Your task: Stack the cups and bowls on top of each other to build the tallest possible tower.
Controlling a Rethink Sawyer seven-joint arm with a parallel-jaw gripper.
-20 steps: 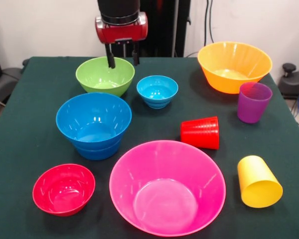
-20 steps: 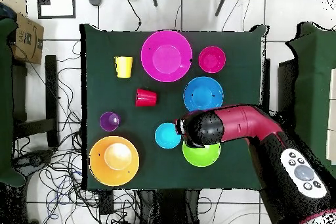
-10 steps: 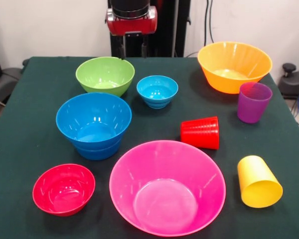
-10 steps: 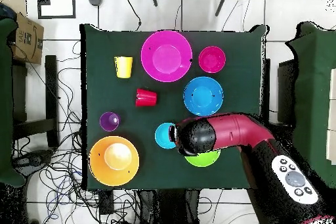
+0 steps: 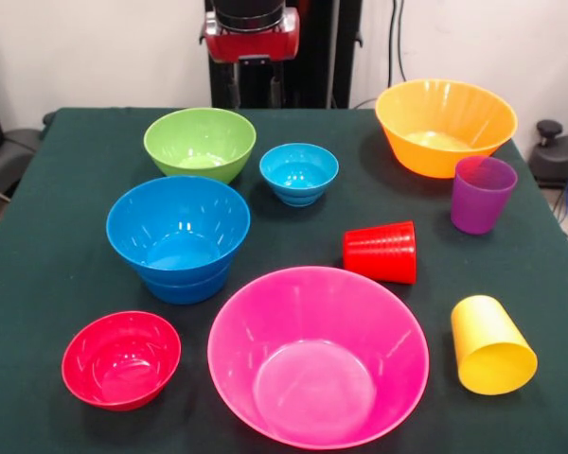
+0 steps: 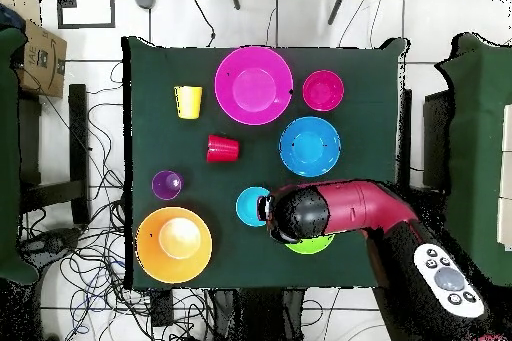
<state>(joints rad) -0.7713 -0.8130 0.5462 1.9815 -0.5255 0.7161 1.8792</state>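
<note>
Two dark fingers (image 5: 233, 91) hang from the gripper (image 5: 253, 93), spread apart with nothing between them, raised behind the far rim of the green bowl (image 5: 200, 143). Their tips blend into the dark pedestal behind, so they are hard to make out. From overhead, the red arm (image 6: 345, 209) and the gripper hide most of the green bowl.

Beside the green bowl sits the small light-blue bowl (image 5: 299, 172). Nearer the camera, a single blue bowl stands, with no stack so far. The small red bowl (image 5: 121, 358) and the large pink bowl (image 5: 317, 356) stand in front; the pink bowl's near rim is just in view. The orange bowl (image 5: 445, 125) stands apart, with the upright purple cup (image 5: 481, 194) just beside it. The red cup (image 5: 381, 252) and yellow cup (image 5: 490, 345) lie on their sides.

All rest on a dark green tablecloth (image 5: 66, 236). Around the table is a white tiled floor (image 6: 300, 17) with tangled cables (image 6: 85, 257) and a cardboard box (image 6: 38, 57).
</note>
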